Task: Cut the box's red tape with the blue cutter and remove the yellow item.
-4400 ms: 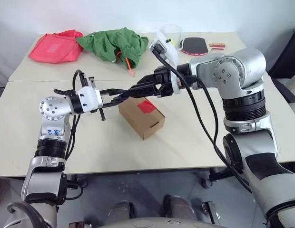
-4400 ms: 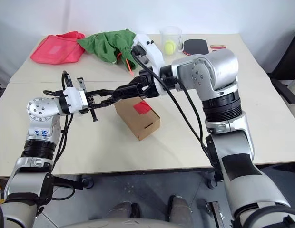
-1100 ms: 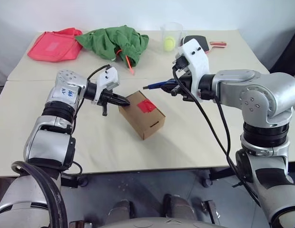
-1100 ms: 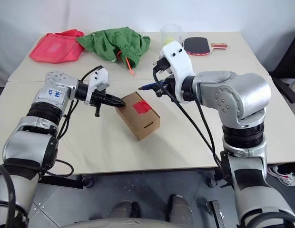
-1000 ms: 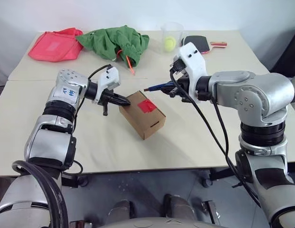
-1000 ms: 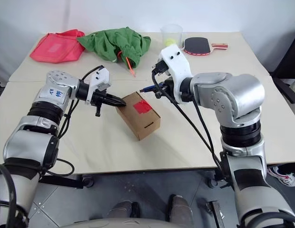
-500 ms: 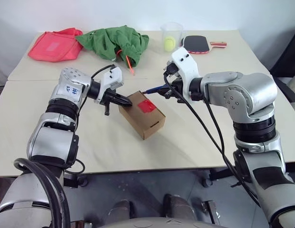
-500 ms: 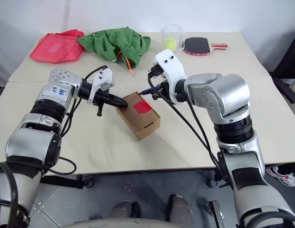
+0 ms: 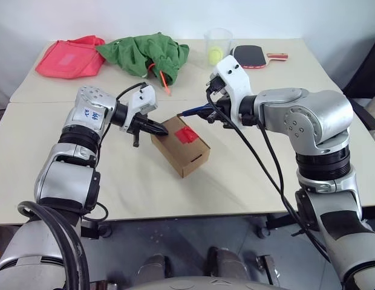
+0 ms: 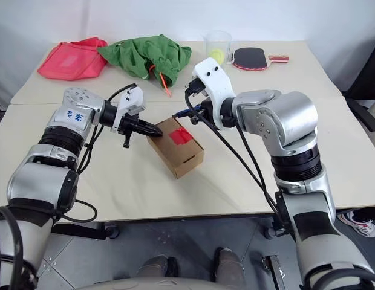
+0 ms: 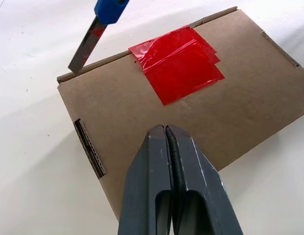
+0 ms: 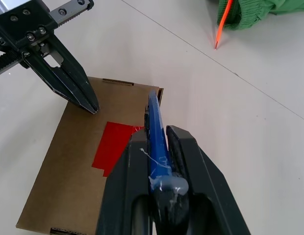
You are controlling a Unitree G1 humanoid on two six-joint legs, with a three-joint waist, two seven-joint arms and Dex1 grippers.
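Observation:
The brown box [image 9: 182, 149] lies mid-table with the red tape [image 9: 186, 135] across its lid edge. My left gripper [image 11: 165, 129] is shut and empty, and its tips are on or just above the box's top near the left end. My right gripper [image 12: 154, 137] is shut on the blue cutter [image 12: 153, 120]. The cutter's metal blade [image 11: 85, 49] hovers just past the box's far edge, a little to the side of the tape [image 11: 179, 63]. The yellow item is in the clear cup.
At the back of the table lie a pink-red bag [image 9: 69, 57] and a green cloth [image 9: 145, 53] with a thin orange stick [image 9: 165, 84]. A clear cup [image 9: 216, 47] holds a yellow-green ball beside a paddle [image 9: 251, 56]. Bare table surrounds the box.
Since the earliest frames the grippers, then together above the box, have parted. The left one now sits at the box's left end and the right keeps the cutter. In the last second, hardly any movement.

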